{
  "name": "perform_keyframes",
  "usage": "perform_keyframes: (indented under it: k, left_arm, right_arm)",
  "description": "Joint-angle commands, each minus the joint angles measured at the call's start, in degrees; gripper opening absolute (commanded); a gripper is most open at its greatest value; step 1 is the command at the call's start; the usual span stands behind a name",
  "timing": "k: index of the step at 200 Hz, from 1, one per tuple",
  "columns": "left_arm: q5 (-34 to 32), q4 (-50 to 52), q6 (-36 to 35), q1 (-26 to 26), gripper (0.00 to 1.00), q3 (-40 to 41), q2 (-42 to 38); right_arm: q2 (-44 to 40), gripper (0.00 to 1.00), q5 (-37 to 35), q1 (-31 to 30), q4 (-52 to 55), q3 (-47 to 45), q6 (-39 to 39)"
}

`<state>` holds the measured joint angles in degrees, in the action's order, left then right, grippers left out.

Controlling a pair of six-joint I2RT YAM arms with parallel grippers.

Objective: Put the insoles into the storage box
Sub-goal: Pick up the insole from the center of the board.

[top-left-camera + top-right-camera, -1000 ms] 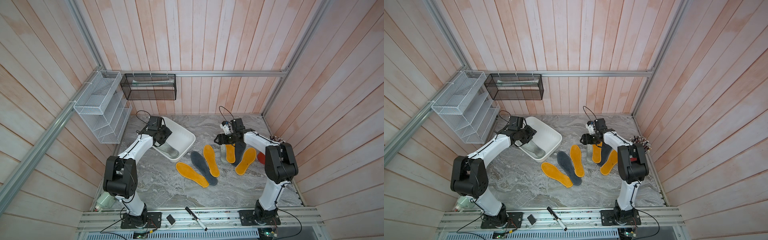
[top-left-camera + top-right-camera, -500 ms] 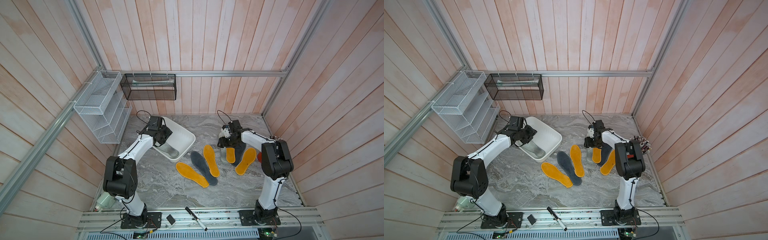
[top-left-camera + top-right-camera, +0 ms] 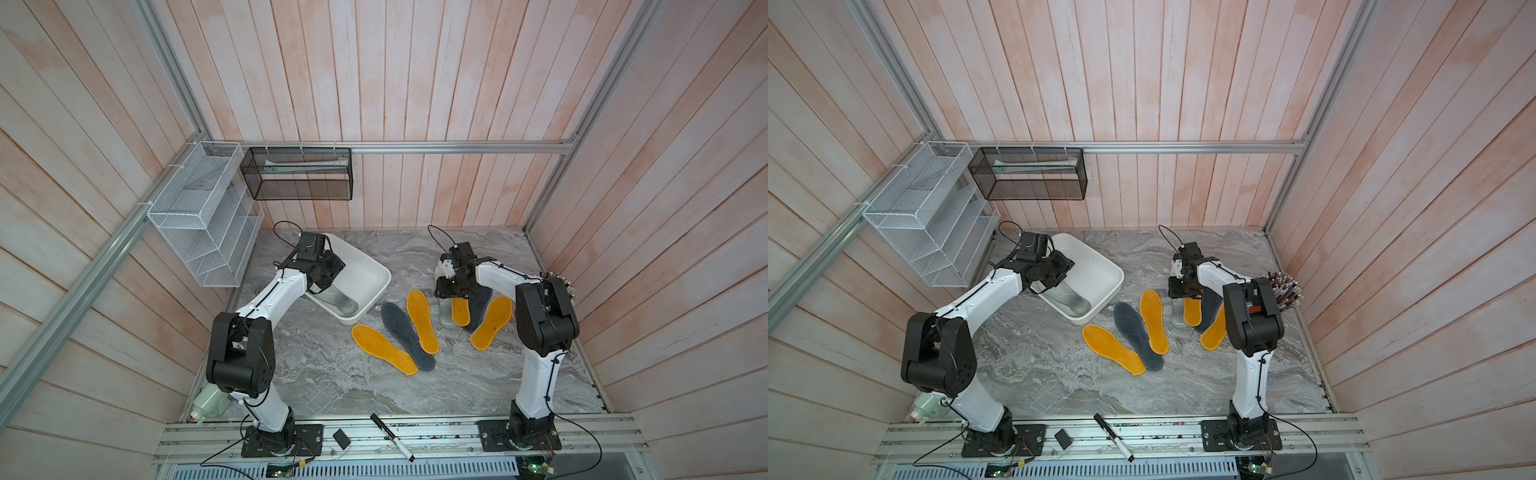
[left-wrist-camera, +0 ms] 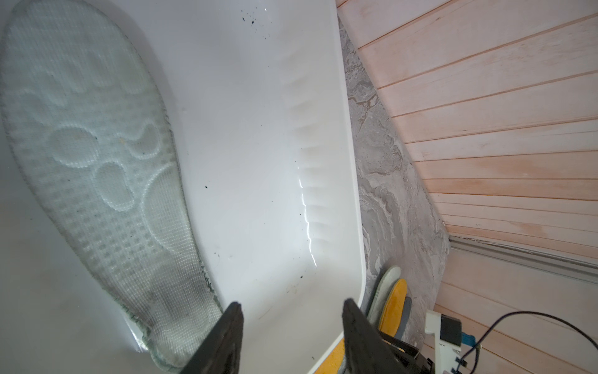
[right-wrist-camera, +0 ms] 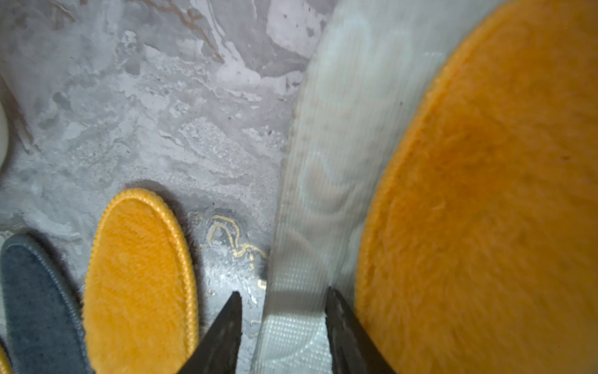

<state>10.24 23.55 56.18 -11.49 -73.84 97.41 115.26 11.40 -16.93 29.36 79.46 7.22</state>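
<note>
The white storage box (image 3: 368, 272) stands at the back left with one pale translucent insole (image 4: 90, 145) lying flat in it. My left gripper (image 4: 289, 311) hovers open over the box floor and holds nothing. A second pale insole (image 5: 339, 145) lies on the table, partly under an orange insole (image 5: 485, 194). My right gripper (image 5: 283, 301) is down at the table, open, its jaws either side of this pale insole's middle, with a gap on one side. In both top views more orange insoles (image 3: 382, 349) (image 3: 1154, 316) and dark grey insoles (image 3: 405, 336) (image 3: 1208, 307) lie mid-table.
A white wire rack (image 3: 203, 216) and a black mesh basket (image 3: 297, 174) hang on the back left walls. A marker pen (image 3: 392, 436) lies on the front rail. A bundle of small sticks (image 3: 1283, 289) sits by the right wall, and a pale bottle (image 3: 208, 401) near the left base.
My right gripper has dropped onto the pale insole's middle and its jaws have narrowed around it. The left arm has stayed still over the box.
</note>
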Motion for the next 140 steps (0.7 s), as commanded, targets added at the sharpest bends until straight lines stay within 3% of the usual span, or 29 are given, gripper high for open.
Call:
perform_keyframes:
  k: [1, 57, 140]
  left_arm:
    - [0.0, 0.43, -0.48, -0.25, 0.51, 0.04, -0.37]
    - [-0.05, 0.93, -0.81, -0.2, 0.51, 0.5, -0.65]
    - [-0.46, 1.15, -1.25, -0.21, 0.51, 0.45, -0.83]
  right_arm:
    - [1.81, 0.44, -2.32, -0.7, 2.58, 0.7, 0.42]
    - [3.33, 0.43, -6.61, -2.21, 4.49, 0.77, 0.33]
    - [6.57, 0.28, -10.43, -2.56, 8.55, 2.63, 1.3]
